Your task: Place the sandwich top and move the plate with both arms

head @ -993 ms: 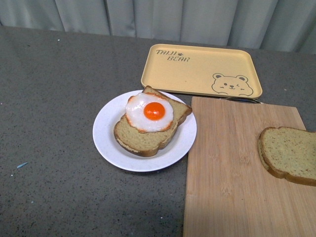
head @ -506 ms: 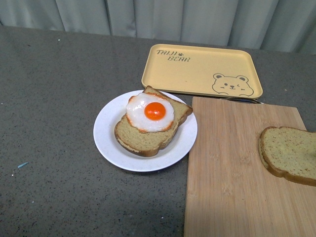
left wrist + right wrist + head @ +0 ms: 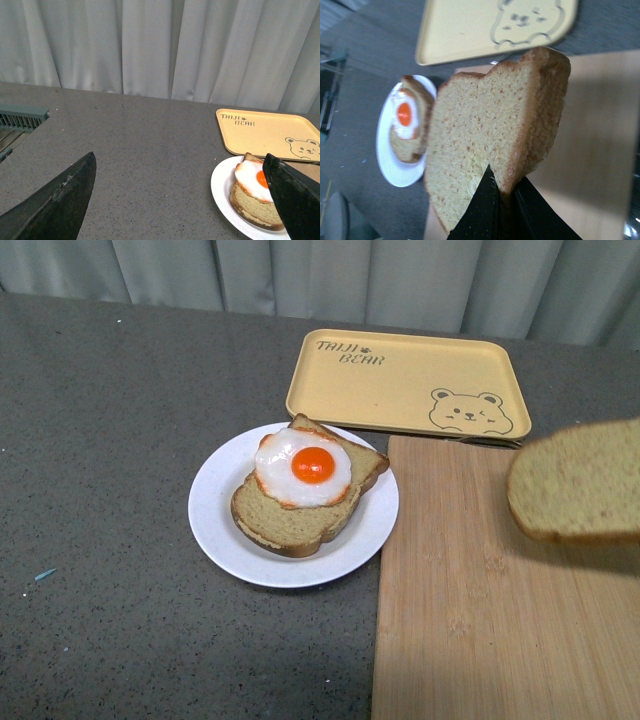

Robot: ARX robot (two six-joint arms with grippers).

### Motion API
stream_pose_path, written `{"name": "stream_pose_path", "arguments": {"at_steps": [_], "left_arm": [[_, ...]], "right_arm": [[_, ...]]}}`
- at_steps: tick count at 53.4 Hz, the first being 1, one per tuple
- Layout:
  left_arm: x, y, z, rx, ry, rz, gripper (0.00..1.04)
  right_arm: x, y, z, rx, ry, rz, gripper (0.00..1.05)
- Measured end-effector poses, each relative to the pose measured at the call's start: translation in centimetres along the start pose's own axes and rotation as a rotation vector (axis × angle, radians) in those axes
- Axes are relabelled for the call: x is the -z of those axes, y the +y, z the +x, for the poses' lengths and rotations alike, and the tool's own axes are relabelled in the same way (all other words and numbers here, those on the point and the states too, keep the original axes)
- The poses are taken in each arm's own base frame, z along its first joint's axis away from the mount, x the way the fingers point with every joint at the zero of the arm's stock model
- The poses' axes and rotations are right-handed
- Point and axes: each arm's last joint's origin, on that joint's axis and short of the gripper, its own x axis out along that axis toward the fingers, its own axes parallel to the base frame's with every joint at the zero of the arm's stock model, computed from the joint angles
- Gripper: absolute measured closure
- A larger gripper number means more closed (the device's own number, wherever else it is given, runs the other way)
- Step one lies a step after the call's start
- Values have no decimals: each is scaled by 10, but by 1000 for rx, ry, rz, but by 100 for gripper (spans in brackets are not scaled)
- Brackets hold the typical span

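Your right jaws are clamped on the sandwich top [image 3: 485, 135]. The two black fingers [image 3: 482, 212] pinch one edge of the slice, crust and all, between them. In the front view the slice shows blurred at the far right. It hangs above the cutting board [image 3: 450, 620] with its shadow on the wood below, so it is not resting on anything.

The plate [image 3: 215, 530] sits on the grey tabletop [image 3: 100, 440], well apart from the held slice, with its rim right against the board's left edge. On it lies another bread slice [image 3: 290, 525] with a fried egg [image 3: 305, 468] on top. A yellow tray [image 3: 400, 380] with a bear drawing lies just behind the plate and the board.

Your left jaws are spread wide, the fingers [image 3: 55, 205] far apart with nothing between them, hanging over bare tabletop to the left of the plate. The left wrist view shows part of the plate and the egg near one finger.
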Motion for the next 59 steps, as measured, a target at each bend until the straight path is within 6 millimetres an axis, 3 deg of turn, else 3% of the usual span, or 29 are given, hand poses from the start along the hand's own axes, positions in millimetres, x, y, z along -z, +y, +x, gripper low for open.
{"name": "stream_pose_path", "arguments": {"at_steps": [5, 17, 26, 36, 48, 59], "left_arm": [[0, 0, 0, 0, 0, 0, 7], [0, 0, 0, 0, 0, 0, 7], [0, 0, 0, 0, 0, 0, 7], [0, 0, 0, 0, 0, 0, 7], [0, 0, 0, 0, 0, 0, 7], [0, 0, 0, 0, 0, 0, 7]], "right_arm": [[-6, 18, 10, -80, 9, -46, 102], [-15, 46, 60, -208, 100, -132, 102], [-16, 70, 130, -308, 209, -157, 102], [-7, 83, 177, -358, 295, -148, 102], [-5, 85, 203, -369, 330, -126, 102], [-5, 82, 213, -346, 351, -108, 102]]}}
